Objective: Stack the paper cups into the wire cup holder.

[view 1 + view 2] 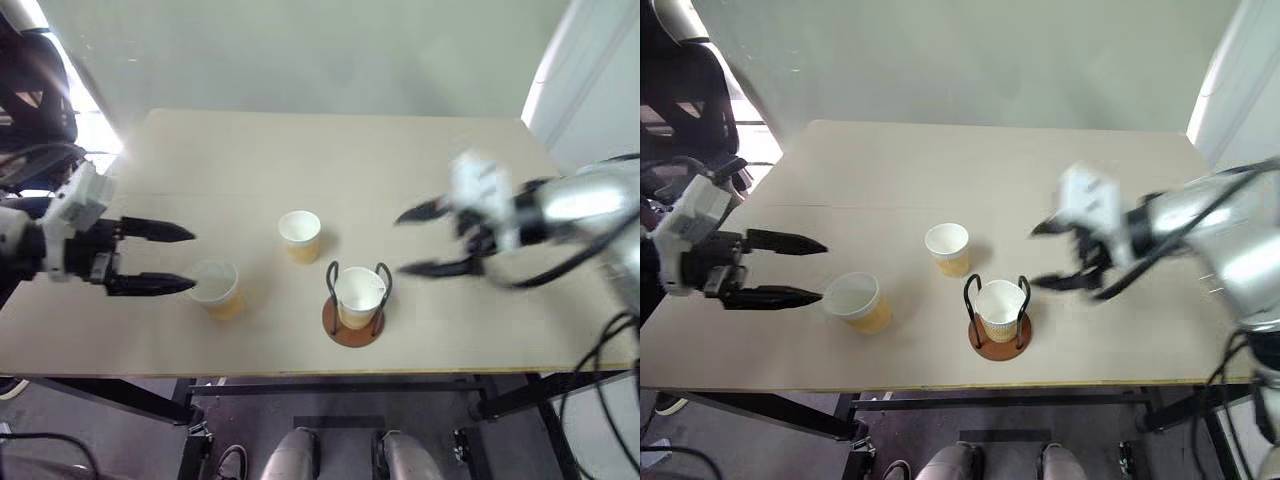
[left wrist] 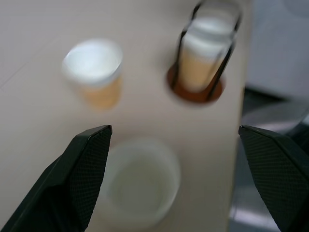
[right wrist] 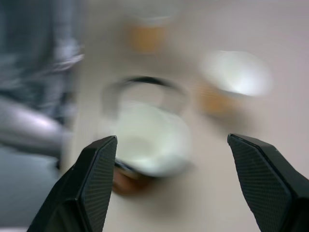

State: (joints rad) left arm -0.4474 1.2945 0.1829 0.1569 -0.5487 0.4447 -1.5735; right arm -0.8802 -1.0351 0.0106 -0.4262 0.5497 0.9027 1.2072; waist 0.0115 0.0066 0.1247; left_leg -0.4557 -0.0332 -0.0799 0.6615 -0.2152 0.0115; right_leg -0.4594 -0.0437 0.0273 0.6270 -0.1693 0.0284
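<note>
One paper cup (image 1: 359, 296) sits in wire cup holder (image 1: 353, 322), my R gripper (image 1: 432, 240) spread beside it; L gripper (image 1: 170, 258) spread at near-left cup (image 1: 215, 288), so center jaws round it, squeeze gently, avoid tipping.

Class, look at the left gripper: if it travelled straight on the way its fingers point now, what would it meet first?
Probably the nearest paper cup, which stands upright on the table just ahead of the open left gripper.
</note>
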